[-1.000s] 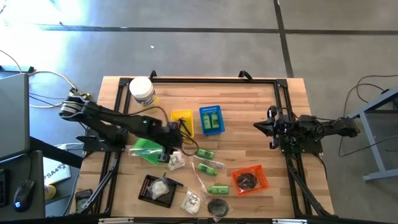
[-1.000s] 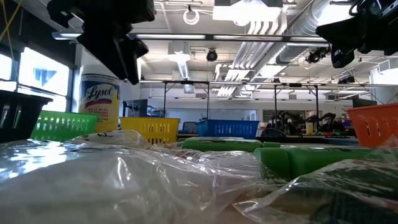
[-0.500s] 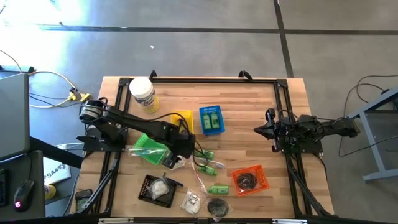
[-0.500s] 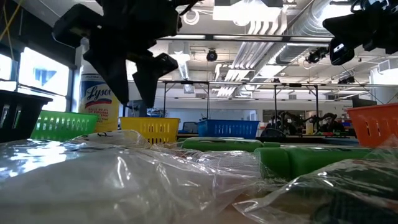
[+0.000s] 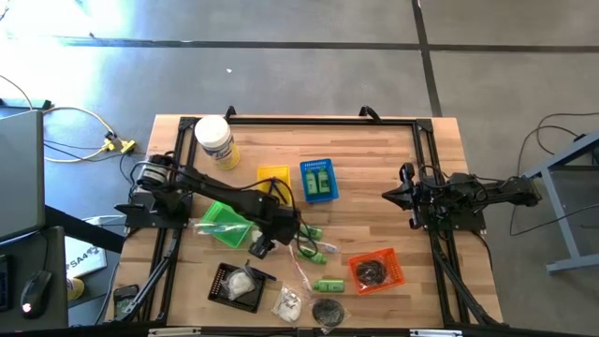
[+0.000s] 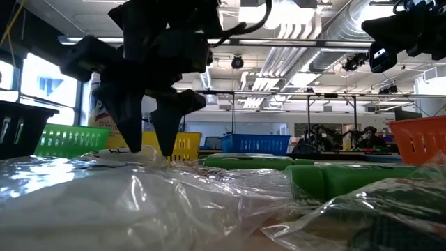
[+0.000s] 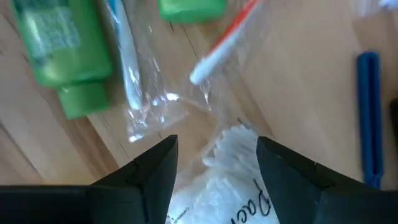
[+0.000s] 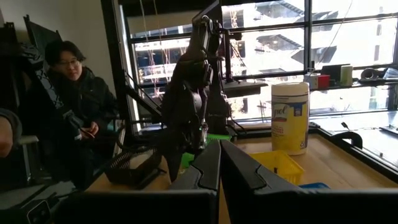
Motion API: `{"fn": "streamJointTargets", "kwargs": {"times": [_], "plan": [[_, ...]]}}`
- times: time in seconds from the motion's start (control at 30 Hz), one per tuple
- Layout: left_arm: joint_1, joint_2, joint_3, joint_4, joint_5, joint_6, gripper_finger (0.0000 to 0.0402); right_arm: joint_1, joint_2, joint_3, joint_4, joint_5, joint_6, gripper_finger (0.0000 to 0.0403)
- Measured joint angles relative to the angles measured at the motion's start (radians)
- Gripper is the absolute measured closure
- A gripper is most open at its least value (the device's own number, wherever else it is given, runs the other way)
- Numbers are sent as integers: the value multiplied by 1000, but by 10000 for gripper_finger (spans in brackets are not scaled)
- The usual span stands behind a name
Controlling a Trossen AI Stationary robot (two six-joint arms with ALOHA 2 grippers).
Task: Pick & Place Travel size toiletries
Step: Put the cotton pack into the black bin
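A clear packet with white cotton-like contents [image 7: 233, 165] lies on the wooden table [image 5: 374, 159] near the middle of its front half, and in the left wrist view it sits right between the left gripper's [image 7: 214, 163] two dark fingers, which stand apart on either side of it with nothing clamped yet. Just beside it lie a long thin clear packet holding a blue-handled piece [image 7: 127, 68], another with an orange-and-white stick [image 7: 221, 43], and a green tube [image 7: 65, 50]; a second green tube [image 5: 328, 285] sits nearer the orange basket [image 5: 377, 270]. From above, the left gripper [image 5: 265, 245] hangs low between the green basket [image 5: 223, 225] and the black tray [image 5: 236, 283]. To do this pick well, I'd say the arm should come straight down so both fingers pass either side of the bulky white part, not the loose film, since crinkly plastic will likely slip or drag the thin packets lying against it. A squeeze on the padded middle looks safest, then a straight lift to check nothing else comes along. Yellow [image 5: 274, 178] and blue [image 5: 318, 180] baskets wait farther back, near the big white jar [image 5: 215, 140]. The right gripper [image 5: 388, 194] waits at the table's right side, its fingers together, holding nothing. A person [image 8: 68, 99] sits beyond the table, well apart from the arms.
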Motion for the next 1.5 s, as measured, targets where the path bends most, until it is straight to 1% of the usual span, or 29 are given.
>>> {"fn": "streamJointTargets", "kwargs": {"times": [0.27, 0.37, 0.47, 0.67, 0.7, 0.73, 0.8, 0.87, 0.93, 1.1, 1.23, 1.33, 1.5], "plan": [[0, 44, -1, -13, -10, 10, 188, 0, 0, 0, 0, 0, 0, 401], [0, 45, -1, -15, -13, 9, 202, 0, 0, 0, 0, 0, 0, 401], [0, 45, -1, -15, -14, -14, 244, 0, 0, 0, 0, 0, 2, 401], [0, 44, -1, -18, -11, -30, 375, 0, 0, 0, 0, 0, 3, 401], [-1, 43, 0, -18, -10, -41, 385, 0, 0, 0, 0, 0, 3, 401], [-1, 41, 2, -21, -10, -52, 388, 0, 0, 0, 0, 0, 3, 401], [0, 36, 19, -53, -17, -69, 381, 0, 0, 0, 0, 0, 3, 401], [-6, 36, 60, -97, -17, -73, 375, 0, 0, 0, 0, 0, 4, 401], [-17, 36, 125, -166, -21, -76, 376, 0, 0, 0, 0, 0, 4, 401], [-81, 35, 304, -344, 3, -57, 396, 0, 0, 0, 0, -11, 4, 401], [-146, 32, 429, -452, 41, -44, 392, 0, 0, 0, 0, -14, 4, 401], [-207, 32, 472, -480, 48, -92, 391, 0, 0, 0, 11, -14, 4, 401], [-301, 32, 484, -481, 48, -228, 391, 0, 0, 0, 14, -14, 4, 401]]}}
